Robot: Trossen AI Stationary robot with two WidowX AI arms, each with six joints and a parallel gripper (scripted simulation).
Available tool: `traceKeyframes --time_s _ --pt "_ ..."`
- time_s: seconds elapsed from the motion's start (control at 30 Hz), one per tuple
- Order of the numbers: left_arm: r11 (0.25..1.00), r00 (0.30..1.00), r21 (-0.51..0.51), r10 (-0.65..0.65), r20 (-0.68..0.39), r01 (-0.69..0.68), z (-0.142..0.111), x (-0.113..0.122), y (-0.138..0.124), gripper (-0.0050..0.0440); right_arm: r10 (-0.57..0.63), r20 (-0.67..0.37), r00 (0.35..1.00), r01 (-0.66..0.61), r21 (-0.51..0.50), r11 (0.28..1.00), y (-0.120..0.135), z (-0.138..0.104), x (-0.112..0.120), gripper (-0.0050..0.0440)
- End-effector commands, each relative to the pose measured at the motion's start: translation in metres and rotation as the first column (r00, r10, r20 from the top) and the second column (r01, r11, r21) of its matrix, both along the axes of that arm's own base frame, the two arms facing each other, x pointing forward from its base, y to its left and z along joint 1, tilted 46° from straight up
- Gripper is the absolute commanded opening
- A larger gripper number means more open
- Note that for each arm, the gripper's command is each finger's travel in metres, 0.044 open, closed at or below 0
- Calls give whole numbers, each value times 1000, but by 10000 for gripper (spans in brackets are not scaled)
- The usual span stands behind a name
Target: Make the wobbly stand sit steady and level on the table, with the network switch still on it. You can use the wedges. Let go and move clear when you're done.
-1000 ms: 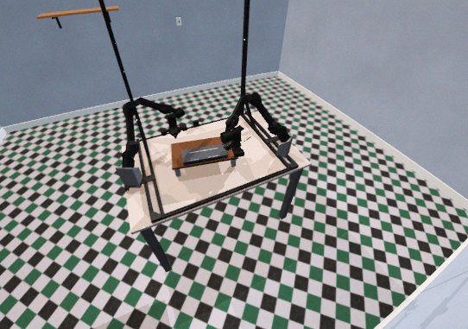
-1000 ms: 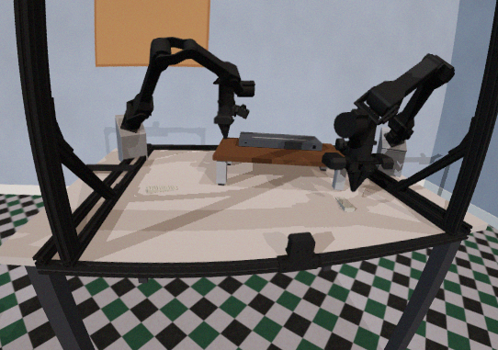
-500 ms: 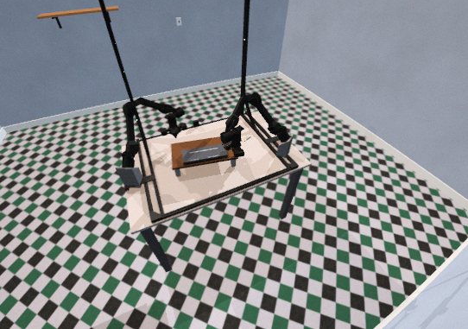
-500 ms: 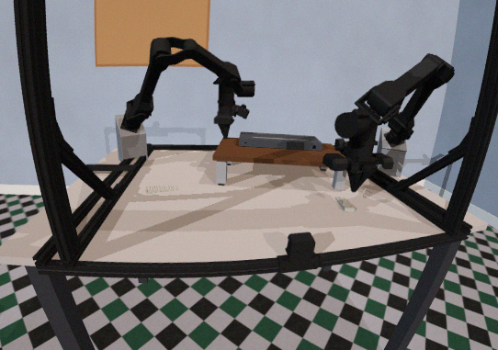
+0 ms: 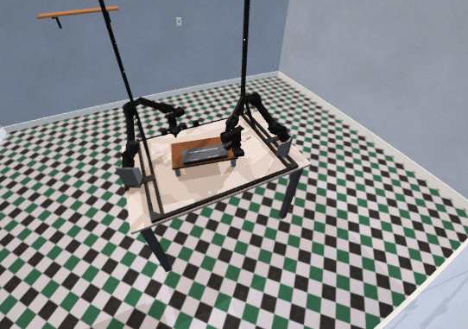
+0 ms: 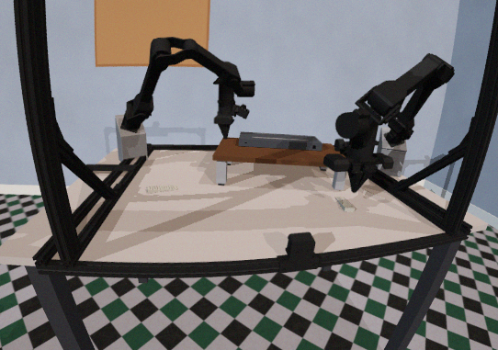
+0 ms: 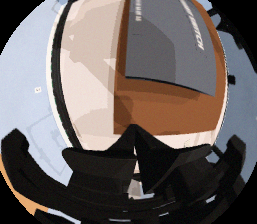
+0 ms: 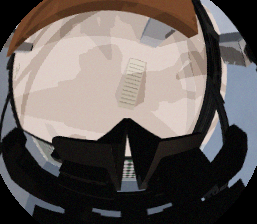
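Note:
The brown stand (image 6: pixel 276 153) stands on short grey legs mid-table, with the grey network switch (image 6: pixel 278 141) lying on top. My left gripper (image 6: pixel 225 131) is shut, pointing straight down, and its tip is at the stand's left end; in the left wrist view the closed fingers (image 7: pixel 134 143) sit over the stand's edge (image 7: pixel 169 112) beside the switch (image 7: pixel 166 41). My right gripper (image 6: pixel 357 187) is shut and empty, just above the table by the stand's right front leg (image 6: pixel 339 179). A pale ribbed wedge (image 6: pixel 345 204) lies flat on the table beside it, and also shows ahead of the closed fingers (image 8: pixel 131 143) in the right wrist view (image 8: pixel 132 81).
A black frame (image 6: pixel 294 259) runs around the table edge with uprights at the corners. Grey arm bases stand at the left (image 6: pixel 130 141) and the right (image 6: pixel 390 153). The stand's left front leg (image 6: pixel 221 173) is grey.

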State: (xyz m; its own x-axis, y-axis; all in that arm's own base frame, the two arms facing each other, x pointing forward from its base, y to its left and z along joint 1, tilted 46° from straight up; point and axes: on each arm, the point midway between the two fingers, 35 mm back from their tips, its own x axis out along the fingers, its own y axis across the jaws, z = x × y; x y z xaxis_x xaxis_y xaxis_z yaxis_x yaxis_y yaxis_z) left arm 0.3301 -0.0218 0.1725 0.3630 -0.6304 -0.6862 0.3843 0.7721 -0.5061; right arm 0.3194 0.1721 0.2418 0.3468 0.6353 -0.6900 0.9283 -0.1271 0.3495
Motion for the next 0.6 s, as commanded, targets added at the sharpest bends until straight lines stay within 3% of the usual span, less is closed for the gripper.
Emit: traceKeyframes --time_s 0.0,0.5,0.57 --pt "1000 1000 2 -15 -11 15 -7 2 -4 0 40 35 999 -39 -23 999 2 2 0 0" --pt "1000 1000 2 -15 -11 15 -7 2 -4 0 40 35 999 -39 -23 999 2 2 0 0" --pt "1000 1000 2 -15 -11 15 -7 2 -4 0 86 75 993 -83 -48 995 4 5 1 0"
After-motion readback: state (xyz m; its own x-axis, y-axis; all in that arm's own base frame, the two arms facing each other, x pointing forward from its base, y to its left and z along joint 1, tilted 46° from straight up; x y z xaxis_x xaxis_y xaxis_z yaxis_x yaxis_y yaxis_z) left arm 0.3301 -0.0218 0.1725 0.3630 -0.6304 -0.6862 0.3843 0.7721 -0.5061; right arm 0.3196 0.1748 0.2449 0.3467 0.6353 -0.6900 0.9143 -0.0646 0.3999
